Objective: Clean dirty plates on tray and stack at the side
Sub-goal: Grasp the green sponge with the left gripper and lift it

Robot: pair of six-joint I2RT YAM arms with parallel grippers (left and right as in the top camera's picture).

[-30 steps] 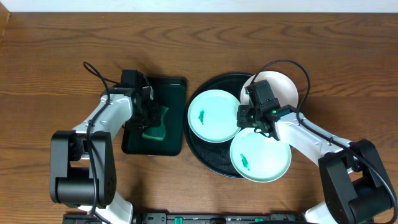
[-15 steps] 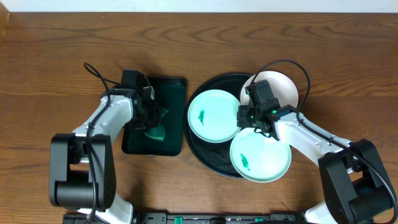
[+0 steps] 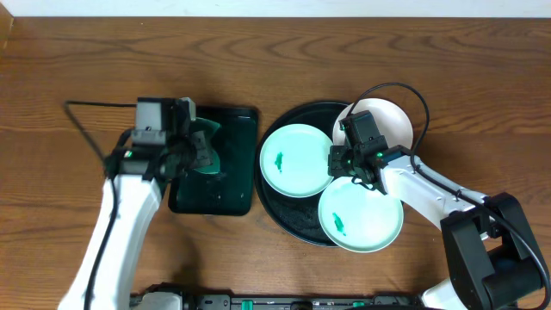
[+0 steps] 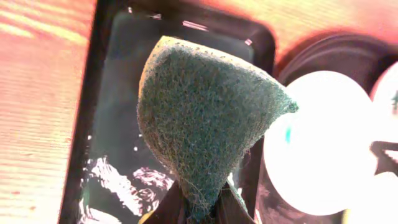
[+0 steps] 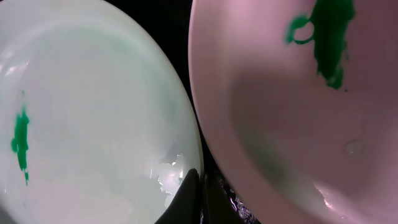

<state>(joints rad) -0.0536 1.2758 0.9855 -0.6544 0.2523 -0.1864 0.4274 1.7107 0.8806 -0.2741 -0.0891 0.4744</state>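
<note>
— So, what has the left gripper (image 4: 199,208) got?
— From my seat, its jaws are pinched tight on the bottom edge of a green scouring pad (image 4: 208,112). The pad fans up from the fingers, folded into a cone. It hangs over the rectangular green tray (image 3: 234,191), whose floor shows white streaks. The pad is clear of that tray.
— And the right gripper (image 5: 198,196)?
— Fully closed, pinching a plate's rim. I see its tips down in the dark gap between two plates, close to both rims.
— Where are the plates?
— All three lie on the round black tray (image 3: 284,215), just right of the green one. One mint plate (image 3: 293,159) sits on its left side. A second mint plate (image 3: 370,224) is at the near edge, overhanging the rim, and the white plate (image 3: 398,120) is at the far right. Both mint ones carry a green smear.
</note>
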